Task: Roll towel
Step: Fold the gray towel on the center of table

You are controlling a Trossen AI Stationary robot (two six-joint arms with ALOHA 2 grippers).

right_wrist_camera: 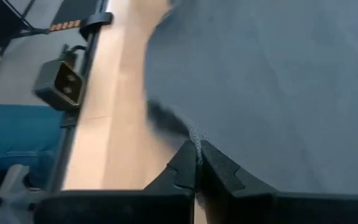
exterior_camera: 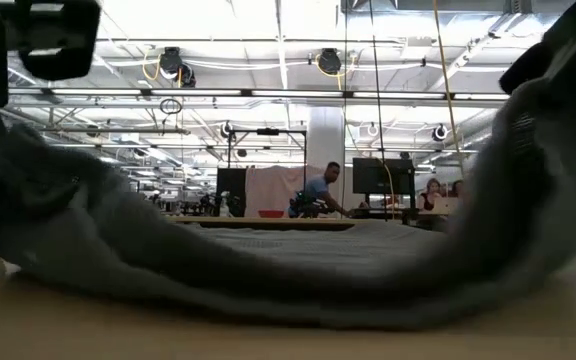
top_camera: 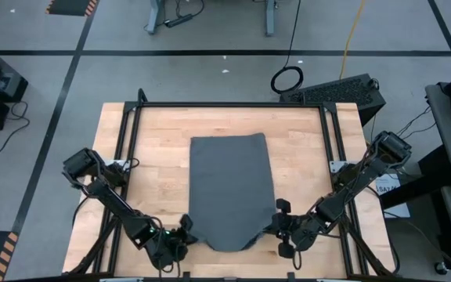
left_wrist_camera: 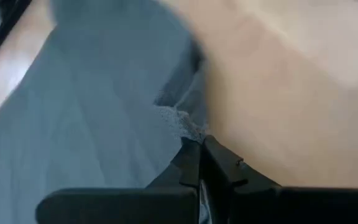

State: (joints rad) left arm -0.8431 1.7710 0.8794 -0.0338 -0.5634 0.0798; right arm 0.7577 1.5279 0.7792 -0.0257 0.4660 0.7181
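Grey towel [top_camera: 229, 188] lay lengthwise, near-to-far on the table [top_camera: 155, 157], both near corners pinched by left gripper [top_camera: 185, 232] and right gripper [top_camera: 279, 225].

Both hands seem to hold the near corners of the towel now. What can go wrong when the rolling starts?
1. Each hand pinches only the very corner: the left hand and the right hand grip a thin bit of the towel, so a corner may slip out.
2. The near edge sags between the two grips, so the first fold may bunch.
3. If the hands move unevenly, the roll may go crooked on the table.
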